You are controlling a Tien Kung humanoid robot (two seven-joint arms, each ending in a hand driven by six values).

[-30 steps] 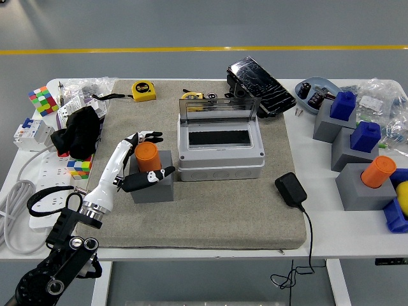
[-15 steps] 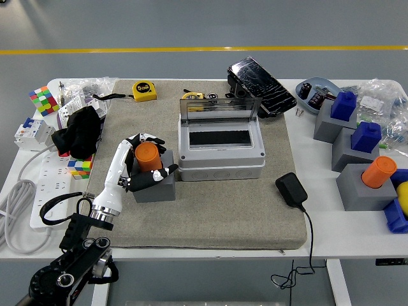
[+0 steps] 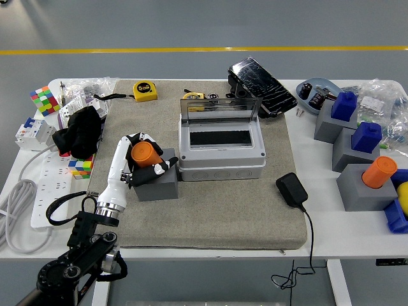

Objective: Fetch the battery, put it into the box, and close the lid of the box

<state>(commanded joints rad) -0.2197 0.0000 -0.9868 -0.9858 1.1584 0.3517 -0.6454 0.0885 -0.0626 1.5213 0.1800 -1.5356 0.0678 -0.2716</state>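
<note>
Head view: left hand (image 3: pixel 141 164) has closed around orange battery (image 3: pixel 143 153), now tilted in grey holder (image 3: pixel 157 185); lift next.

Battery (image 3: pixel 143 153) on block (image 3: pixel 157 183), left of box (image 3: pixel 220 148).

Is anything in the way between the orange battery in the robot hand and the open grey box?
Nothing visible blocks it. The left robot hand grips the orange cylindrical battery over its grey block holder. The grey plastic box sits immediately right, its clear lid raised.
</note>
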